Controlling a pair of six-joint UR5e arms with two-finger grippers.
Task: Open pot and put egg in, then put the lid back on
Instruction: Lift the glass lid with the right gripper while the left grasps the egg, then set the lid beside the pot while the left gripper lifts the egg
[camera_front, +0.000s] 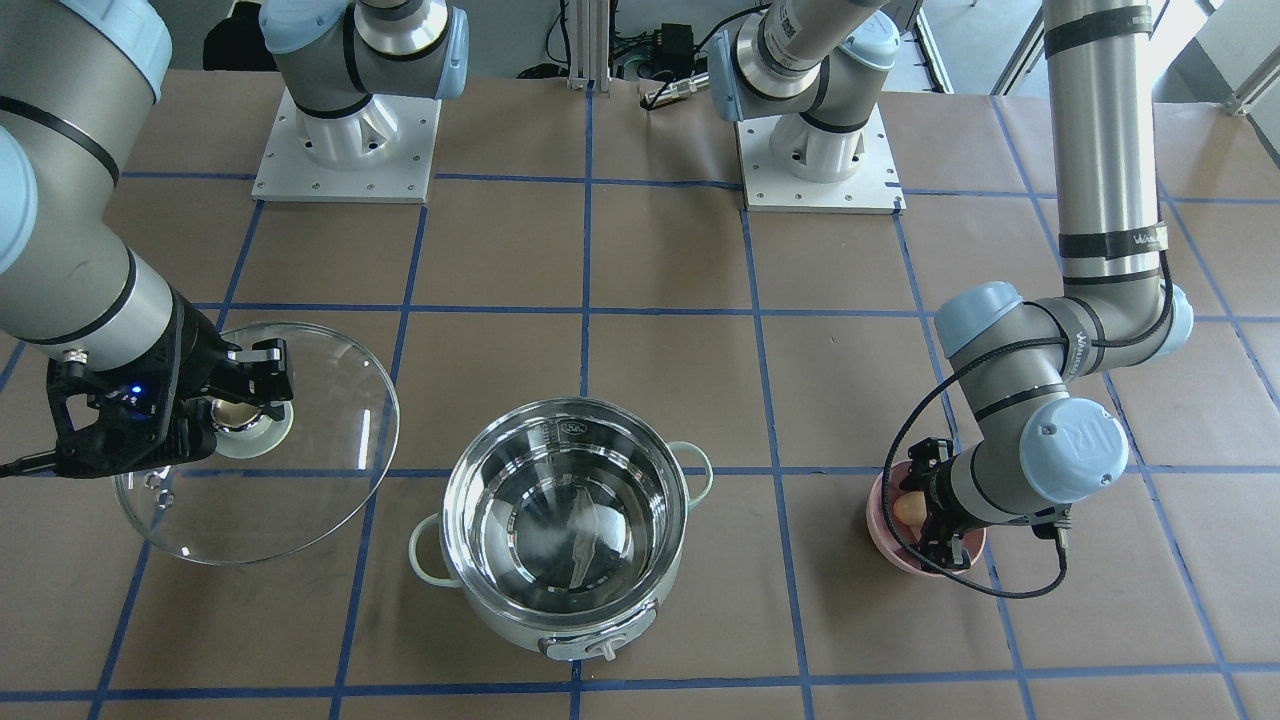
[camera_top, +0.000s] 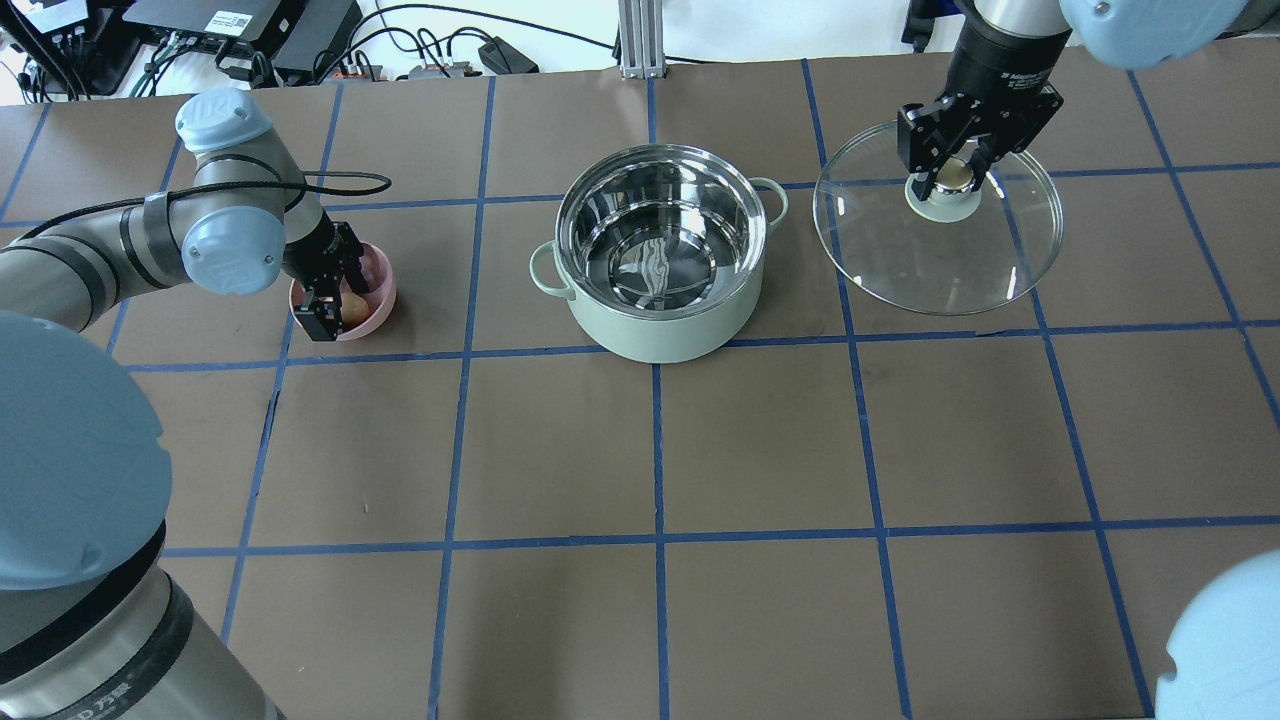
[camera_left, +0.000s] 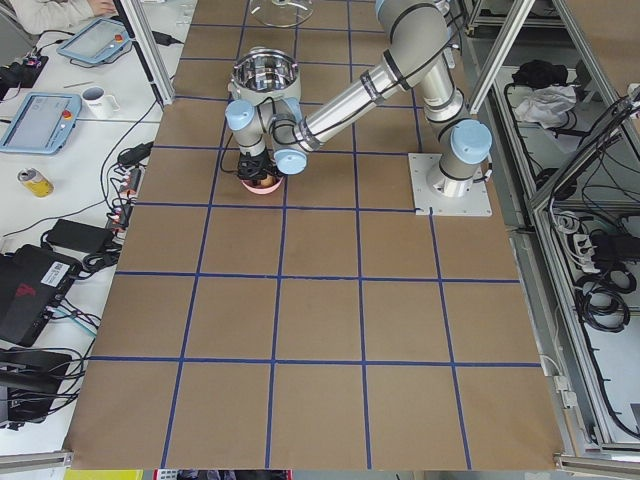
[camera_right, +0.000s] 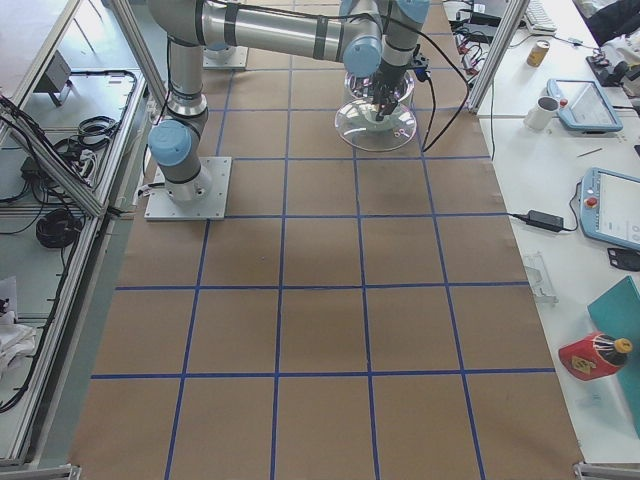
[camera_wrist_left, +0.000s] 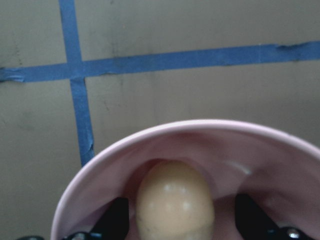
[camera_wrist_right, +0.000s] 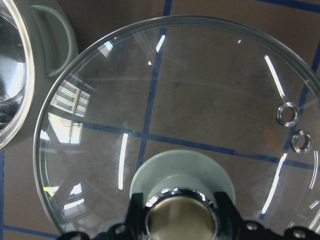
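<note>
The left tool (camera_front: 928, 505) sits open inside the pink bowl (camera_wrist_left: 210, 135), 1 finger on each side of the egg (camera_wrist_left: 175, 205) lying there. The right tool (camera_top: 955, 175) is closed on the knob (camera_wrist_right: 182, 220) of the lid (camera_top: 940, 250), which is beside the uncovered pot (camera_top: 655, 310) on the table (camera_top: 700, 450).

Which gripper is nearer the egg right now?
Left. The left gripper is in the pink bowl, fingers straddling the egg; the right gripper is beyond the pot, gripping the lid by its knob.
</note>
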